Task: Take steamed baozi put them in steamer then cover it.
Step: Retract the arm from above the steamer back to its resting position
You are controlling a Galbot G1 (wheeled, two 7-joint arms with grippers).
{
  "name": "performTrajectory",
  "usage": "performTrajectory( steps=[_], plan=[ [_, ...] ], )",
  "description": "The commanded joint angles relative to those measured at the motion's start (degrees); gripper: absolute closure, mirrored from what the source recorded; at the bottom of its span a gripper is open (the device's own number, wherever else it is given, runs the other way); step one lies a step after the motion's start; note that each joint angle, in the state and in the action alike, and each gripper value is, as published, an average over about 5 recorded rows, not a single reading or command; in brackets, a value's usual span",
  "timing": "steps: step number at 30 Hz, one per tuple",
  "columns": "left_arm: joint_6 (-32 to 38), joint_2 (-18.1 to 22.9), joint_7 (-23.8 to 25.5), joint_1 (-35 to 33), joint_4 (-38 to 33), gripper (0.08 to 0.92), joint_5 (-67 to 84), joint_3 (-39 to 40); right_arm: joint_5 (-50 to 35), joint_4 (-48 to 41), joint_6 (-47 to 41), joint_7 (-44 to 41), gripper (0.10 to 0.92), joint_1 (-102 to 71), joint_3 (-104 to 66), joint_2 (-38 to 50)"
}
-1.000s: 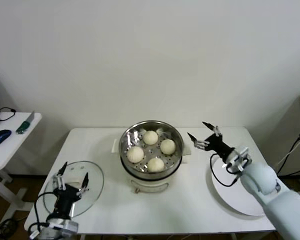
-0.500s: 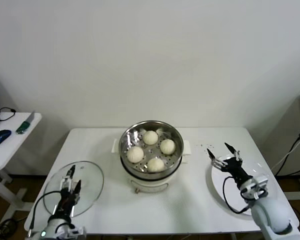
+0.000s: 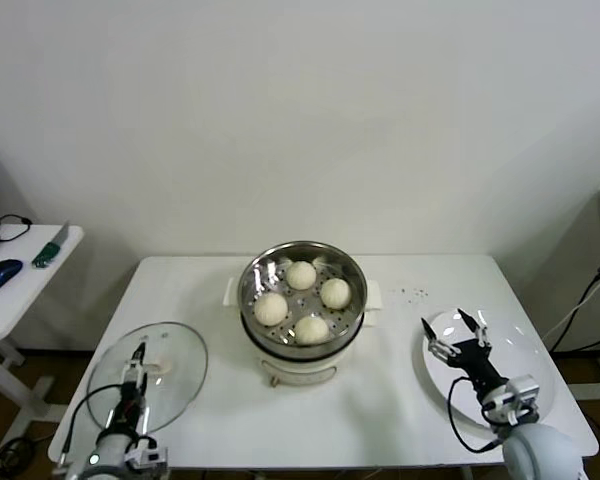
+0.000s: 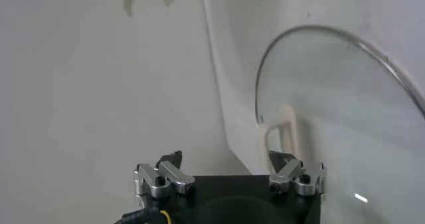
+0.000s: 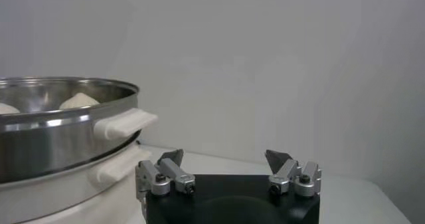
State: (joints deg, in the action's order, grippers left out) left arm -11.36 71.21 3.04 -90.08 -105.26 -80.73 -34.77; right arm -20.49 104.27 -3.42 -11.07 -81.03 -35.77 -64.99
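Several cream-white baozi (image 3: 301, 274) lie in the shiny steamer (image 3: 352, 268) on its white pot base at the table's middle. The right wrist view shows the steamer (image 5: 60, 122) and two baozi (image 5: 80, 100) over its rim. The cover (image 3: 175, 385), a clear glass lid with a pale handle, lies flat on the table at the front left. My left gripper (image 3: 138, 360) hovers open over it; the left wrist view shows the cover (image 4: 345, 112) and its handle (image 4: 282, 129) just beyond the gripper (image 4: 224, 159). My right gripper (image 3: 450, 328) is open and empty over the white plate, as its wrist view confirms (image 5: 224, 155).
A flat white plate (image 3: 515, 355) lies at the table's front right, under my right gripper. A few dark specks (image 3: 415, 293) dot the table right of the steamer. A small side table (image 3: 10, 290) with a mouse and tools stands at the far left.
My right gripper has drawn back from beside the steamer to above the plate. My left gripper has turned edge-on over the cover and shifted slightly toward the handle.
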Motion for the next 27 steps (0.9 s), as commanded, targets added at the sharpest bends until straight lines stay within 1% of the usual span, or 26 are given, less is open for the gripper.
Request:
performTrajectory(
  steps=[1, 8, 12, 19, 23, 27],
  plan=[
    [-1.3, -1.1, -2.3, 6.1, 8.5, 0.177, 1.4, 0.3, 2.5, -0.1, 0.2, -0.1, 0.203, -0.5, -0.1, -2.4],
    [-1.5, -2.2, -4.6, 8.9, 11.3, 0.177, 4.1, 1.1, 3.5, -0.7, 0.5, -0.1, 0.203, 0.3, 0.1, -3.1],
    [-1.8, -2.8, -4.6, 10.1, 12.5, 0.177, 5.1, 2.0, 3.9, -0.9, 0.7, -0.2, 0.203, 0.5, 0.1, -3.6],
    [-1.7, -2.8, -5.4, 11.6, 14.7, 0.177, 6.5, 2.6, 5.1, -0.9, 1.2, -0.5, 0.203, 0.5, 0.0, -4.7],
    [-1.7, -2.6, -7.0, 12.0, 14.8, 0.177, 8.0, 3.0, 5.9, -0.9, 1.5, -0.6, 0.203, 0.3, 0.1, -5.4],
    [-1.4, -2.5, -7.6, 12.3, 15.0, 0.177, 8.8, 3.1, 7.0, -1.2, 1.9, -0.8, 0.203, 0.3, 0.2, -6.0]
  ],
)
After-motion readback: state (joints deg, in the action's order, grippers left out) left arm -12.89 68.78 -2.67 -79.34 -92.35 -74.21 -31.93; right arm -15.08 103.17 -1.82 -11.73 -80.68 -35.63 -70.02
